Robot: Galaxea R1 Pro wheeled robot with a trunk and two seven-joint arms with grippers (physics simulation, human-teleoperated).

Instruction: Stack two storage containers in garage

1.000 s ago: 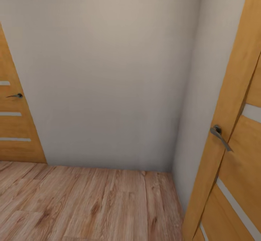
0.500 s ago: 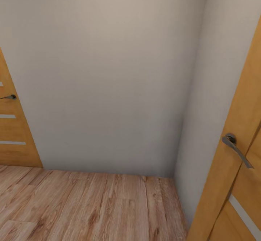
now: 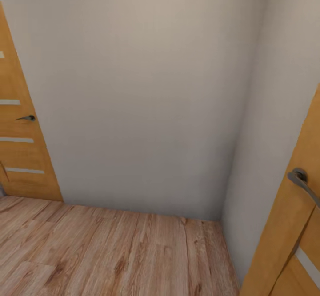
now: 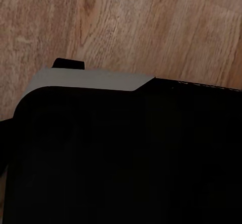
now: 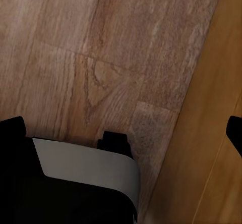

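In the left wrist view a black bulk with a pale grey edge [image 4: 91, 80] covers most of the picture. It may be part of the robot's own body, though we cannot be sure. We see only one finger of the left hand there, so we cannot tell how far it is open or whether it holds anything. The right wrist view is much the same: a black mass with a grey panel [image 5: 85, 166] low in the picture, a small black shape [image 5: 235, 133] cut off at one edge, and again we cannot tell the right hand's state.

Past these dark parts both wrist views look down on a light wood-plank floor [image 4: 151, 27]. In the right wrist view an orange-wood surface [image 5: 206, 133] runs beside the planks.

From the head we face a corner of plain white walls [image 3: 142, 91] above the same plank floor [image 3: 115, 251]. A wooden door [image 3: 18, 145] with pale stripes and a dark handle [image 3: 26, 118] stands at the left. Another door [image 3: 293, 242] is cut off at the right, with a grey lever handle [image 3: 304, 185].

We cannot place the containers from these views.
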